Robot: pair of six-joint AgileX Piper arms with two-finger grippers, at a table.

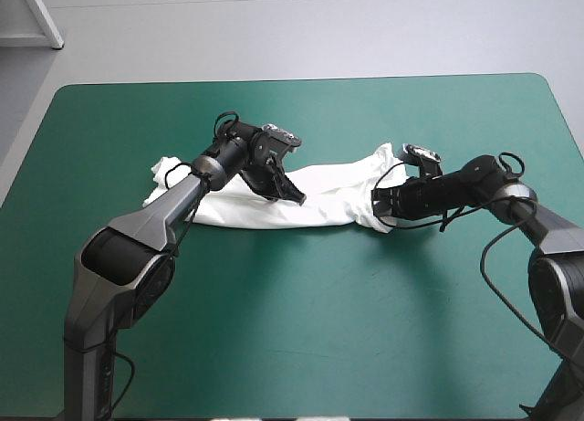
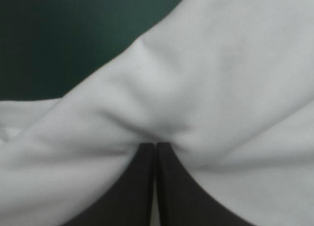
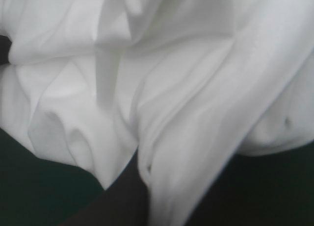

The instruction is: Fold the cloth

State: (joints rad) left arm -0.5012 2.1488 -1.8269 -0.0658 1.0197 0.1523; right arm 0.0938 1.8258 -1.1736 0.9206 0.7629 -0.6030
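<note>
High view: T-shirt (image 1: 319, 194) lies as long bunched band on teal-green surface (image 1: 301, 330), reaching between both arms. Left jaws shut on nothing, over the cloth; right jaws clamped on band's far end, cloth running between them. Step, likely: right grip made, fold pending. Next: lift right end with right jaws, fold it toward the left, left jaws staying shut over the middle.

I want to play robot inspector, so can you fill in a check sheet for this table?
Surface: teal-green table cover, lying flat.
Job's things: white short-sleeved fabric T-shirt, lying in a long crumpled band between the grippers.
Clutter: nothing seen.
Grippers: left gripper, black fin-shaped fingers, shut on nothing over the T-shirt's middle; right gripper shut on its right end.
Cables: nothing seen beyond the robot's own.
Surroundings: pale grey floor, and a white frame at the top left.
</note>
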